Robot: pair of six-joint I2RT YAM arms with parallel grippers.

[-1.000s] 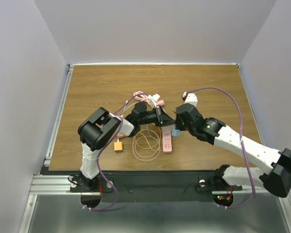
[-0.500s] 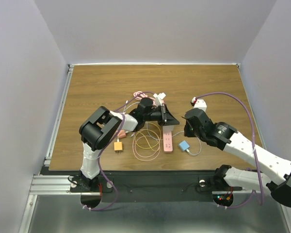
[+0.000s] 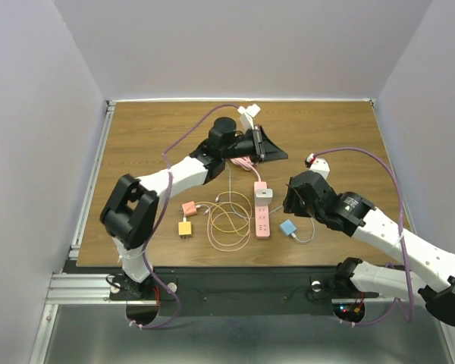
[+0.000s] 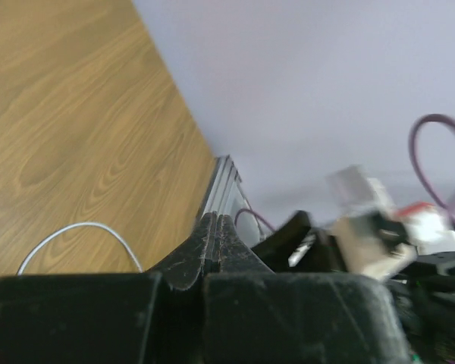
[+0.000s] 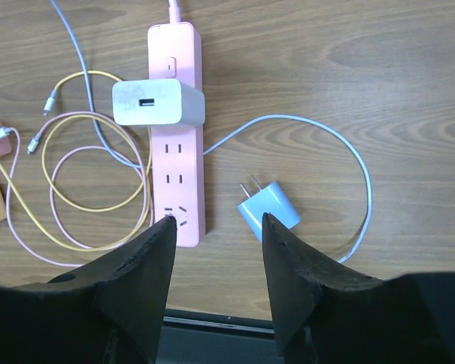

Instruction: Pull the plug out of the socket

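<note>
Wood worktop [image 3: 136, 136] carries everything; all places given vs. the socket [image 3: 262, 220], the long pink strip lying near the worktop's front-centre, long axis running front to back.

L arm [image 3: 174, 174] reaches past the socket's far end, well beyond it. L tool [image 4: 212, 227] is pinched tight, fingers pressed together, nothing seen btwn them in the wrist view.

R arm [image 3: 379, 227] comes in from the R-arm side of the socket. R tool [image 5: 218, 227] hangs over the wood on the socket's R-arm side w/ fingers spread and nothing in the gap. In the wrist view one finger sits over the last outlet, the other over the blue plug [image 5: 268, 214].

Socket's own pink cord [image 3: 246, 163] leaves its far end and runs toward the L tool. Loops of yellow + pink cable [image 5: 147, 182] lie just beside the socket on the L-arm side.

White charger [image 5: 155, 104] is seated in the socket toward its far end, overhanging both edges.

Blue plug lies free on the wood just beside the socket's near end, R-arm side, not touching it, prongs bare. Its pale blue lead [image 5: 288, 117] arcs away and back under the socket.

Pink cube adapter [image 3: 188, 207] and orange adapter [image 3: 184, 227] sit beyond the loops, well apart from the socket.
</note>
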